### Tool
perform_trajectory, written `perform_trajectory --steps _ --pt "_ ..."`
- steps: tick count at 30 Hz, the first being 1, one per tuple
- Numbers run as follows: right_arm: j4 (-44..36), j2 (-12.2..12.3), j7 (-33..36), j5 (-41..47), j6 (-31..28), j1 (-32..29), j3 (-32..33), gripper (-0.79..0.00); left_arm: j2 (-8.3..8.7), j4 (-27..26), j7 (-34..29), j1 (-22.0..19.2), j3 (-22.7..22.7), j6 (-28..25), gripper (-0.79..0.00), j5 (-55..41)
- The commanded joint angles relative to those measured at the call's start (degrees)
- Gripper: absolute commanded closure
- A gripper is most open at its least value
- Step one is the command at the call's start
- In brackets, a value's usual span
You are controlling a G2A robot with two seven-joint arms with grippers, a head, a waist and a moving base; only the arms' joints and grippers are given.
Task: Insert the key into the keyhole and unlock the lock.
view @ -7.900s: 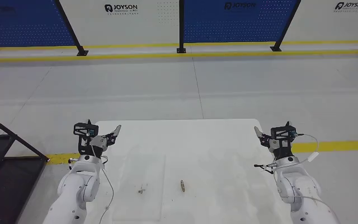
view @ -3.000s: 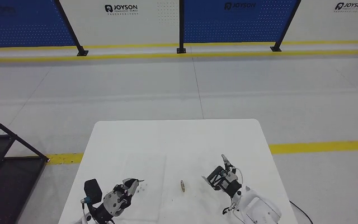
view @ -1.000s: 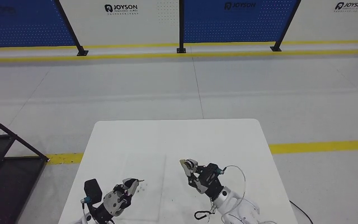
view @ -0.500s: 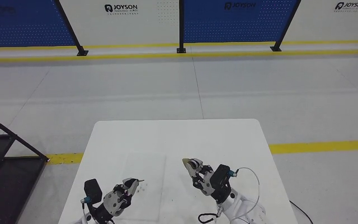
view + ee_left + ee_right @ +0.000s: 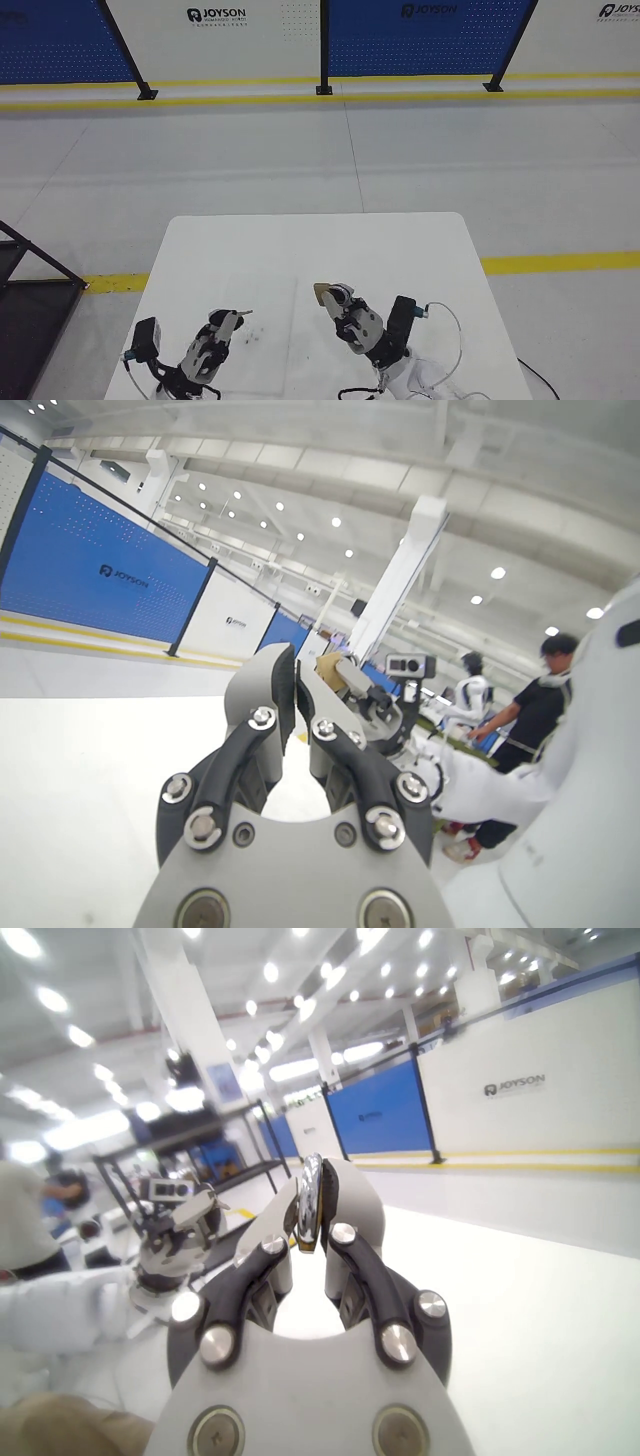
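Gripping brass padlock (image 5: pixel 306 1215) with chrome shackle between pads, right pincer (image 5: pixel 313 1180) sits over tabletop (image 5: pixel 300 250), lower centre of top view. Lower left, left pincer (image 5: pixel 291 677) clenched on thin key (image 5: pixel 244 312), sliver protruding at tip.

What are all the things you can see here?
table: one, white, under both arms.
lock: one, silver and brass, up in the right gripper.
key: one, small, silver, poking out of the left gripper.
fence panels: several, blue and white, far behind the table.
floor lines: several, yellow, along the fence and beside the table.
rack: one, black, left of the table.
left gripper: one, grey and black, shut on the key.
right gripper: one, grey and black, shut on the lock.
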Motion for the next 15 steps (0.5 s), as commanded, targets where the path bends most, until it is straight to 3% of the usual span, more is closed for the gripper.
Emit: perform_trajectory --steps 1,9,15 --pt "2.4 -0.6 -3.2 1.4 -2.6 1.7 -2.3 0.000 0.06 0.3 -0.8 -1.1 2.9 -0.7 0.000 -4.3" --pt "8.9 -3.1 -13.0 2.8 -9.7 7.2 -10.6 0.000 1.35 -1.0 -2.9 -5.2 12.6 -0.7 0.000 -17.2" --pt "9.8 -3.4 -14.2 2.1 -9.4 8.0 -11.3 0.000 1.43 -1.0 -3.1 -5.4 12.8 -0.7 0.000 -17.5"
